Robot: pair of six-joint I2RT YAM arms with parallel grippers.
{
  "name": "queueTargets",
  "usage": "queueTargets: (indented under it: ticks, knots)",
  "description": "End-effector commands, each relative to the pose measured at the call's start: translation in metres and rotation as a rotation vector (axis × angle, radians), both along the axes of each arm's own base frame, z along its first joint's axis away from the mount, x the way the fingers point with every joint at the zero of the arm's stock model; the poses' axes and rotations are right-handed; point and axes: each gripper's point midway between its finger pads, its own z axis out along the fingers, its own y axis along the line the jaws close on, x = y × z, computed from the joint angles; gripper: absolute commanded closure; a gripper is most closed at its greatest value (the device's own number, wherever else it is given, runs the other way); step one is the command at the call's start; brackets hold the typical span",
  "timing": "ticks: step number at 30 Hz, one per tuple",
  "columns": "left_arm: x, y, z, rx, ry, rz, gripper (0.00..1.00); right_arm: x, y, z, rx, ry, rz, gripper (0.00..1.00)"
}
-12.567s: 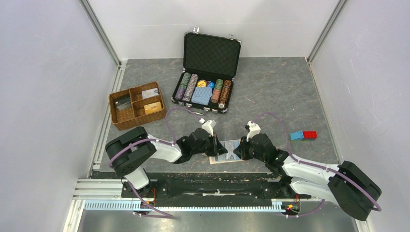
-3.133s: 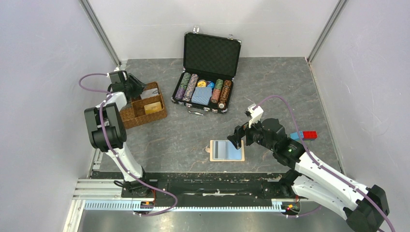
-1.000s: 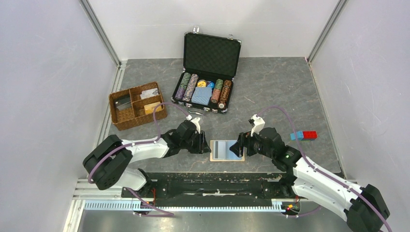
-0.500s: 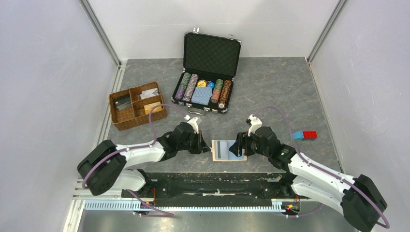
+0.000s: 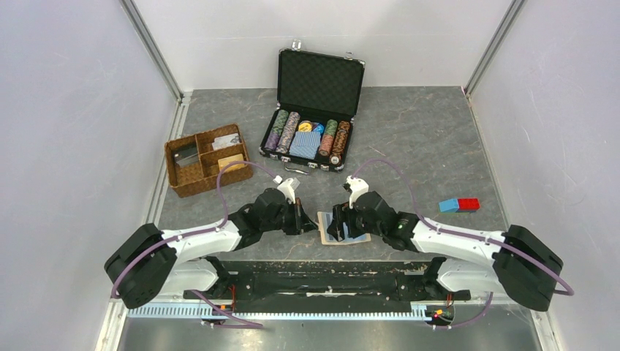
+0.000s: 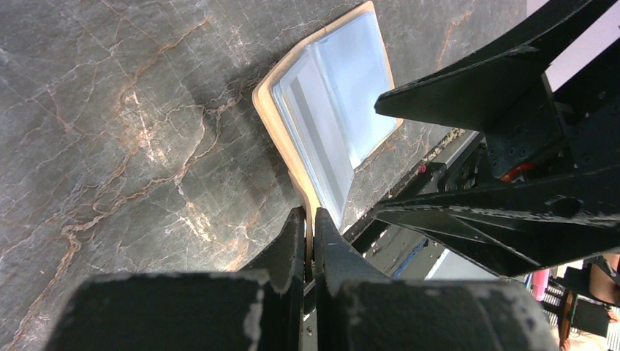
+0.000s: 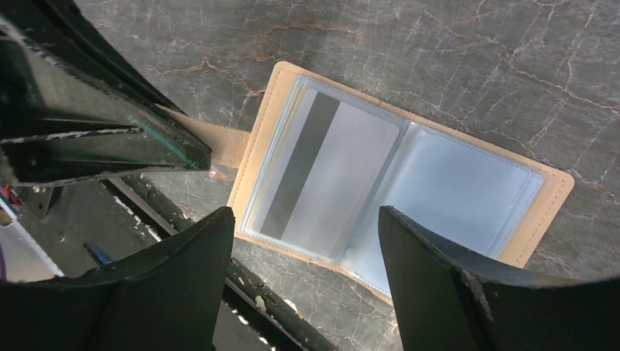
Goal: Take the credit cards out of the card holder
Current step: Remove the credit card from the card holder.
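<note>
Closest to the arm bases, the card holder (image 7: pixel 468 186) lies spread open on the counter (image 5: pixel 409 146), pale blue pockets up, just inside the near edge and between my two arms. My left end effector (image 6: pixel 310 223) comes in low from the left, its fingers pressed together on the holder's tan strap tab (image 7: pixel 223 142). My right end effector (image 7: pixel 305 212) hangs over the open holder with its fingers spread wide, one on each side of the left pocket and pinching nothing. In that pocket I see one credit card (image 7: pixel 329 175), pale grey with a dark stripe along one long side. The right pocket looks plain blue; I cannot tell whether a card sits in it.

Farther out on the right, a blue and a red block (image 5: pixel 459 205) lie joined end to end. To the left, the wicker tray (image 5: pixel 212 184) has flat cards (image 5: pixel 231 162) in its compartments. At the back, a black case (image 5: pixel 322 73) stands open, with rows of poker chips (image 5: pixel 285 131) and a blue deck (image 5: pixel 305 145) inside.
</note>
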Motion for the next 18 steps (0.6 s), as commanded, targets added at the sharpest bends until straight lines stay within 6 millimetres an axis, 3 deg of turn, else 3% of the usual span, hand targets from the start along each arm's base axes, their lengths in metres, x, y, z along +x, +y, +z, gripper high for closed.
queueTargets:
  ticks: [1,10,18]
  knots:
    - [0.001,-0.007,0.017,-0.063,-0.019,0.006,0.98,0.011,0.019,0.014,0.041,-0.043,-0.002,0.27]
    - [0.002,-0.009,0.022,-0.077,-0.024,0.002,0.98,0.003,0.025,-0.004,0.008,-0.012,0.031,0.29]
    - [-0.001,-0.006,0.019,-0.069,-0.018,0.002,0.98,0.005,0.016,-0.015,-0.042,-0.023,-0.002,0.44]
